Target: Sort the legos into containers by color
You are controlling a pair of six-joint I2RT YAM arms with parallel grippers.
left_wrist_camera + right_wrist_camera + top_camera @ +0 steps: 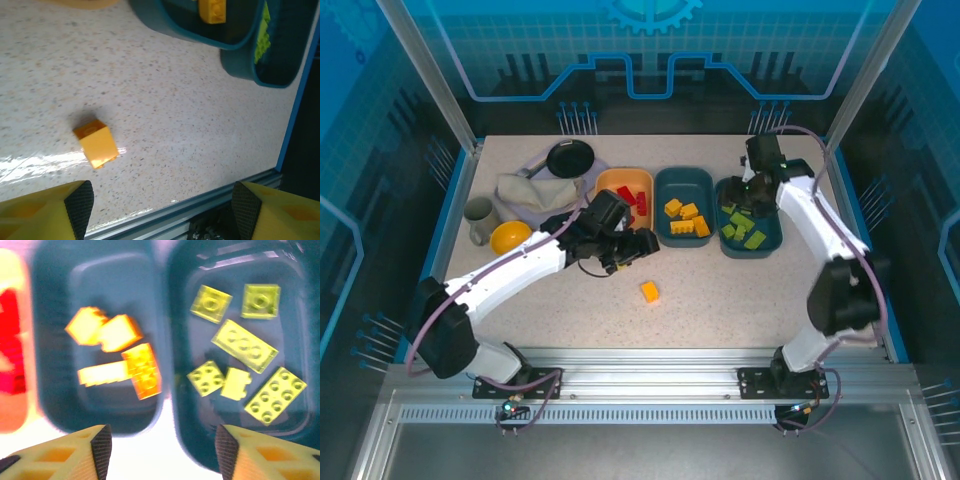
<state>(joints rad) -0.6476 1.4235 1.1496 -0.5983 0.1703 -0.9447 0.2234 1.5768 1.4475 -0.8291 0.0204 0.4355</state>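
The speckled table (pixel 720 290) carries three smooth, rounded plastic trays: the orange-yellow tray (pixel 610 180) with red bricks (pixel 632 197), the middle teal tray (pixel 682 185) with four yellow-orange bricks (pixel 119 332), and the right teal tray (pixel 765 248) with six studded green bricks (pixel 244 346). One loose brick (pixel 96 142) lies on the table. The left gripper (pixel 162 202) and the right gripper (pixel 162 445) are both spread wide and hold nothing.

1. A grey cylindrical cup (pixel 478 220) stood near the left edge of the speckled beige tabletop (pixel 720 300).
2. A small round yellow bowl (pixel 510 237) sat just beside it.
3. A crumpled beige cloth (pixel 535 190) lay behind both, with a round black dish (pixel 570 158) just beyond it.
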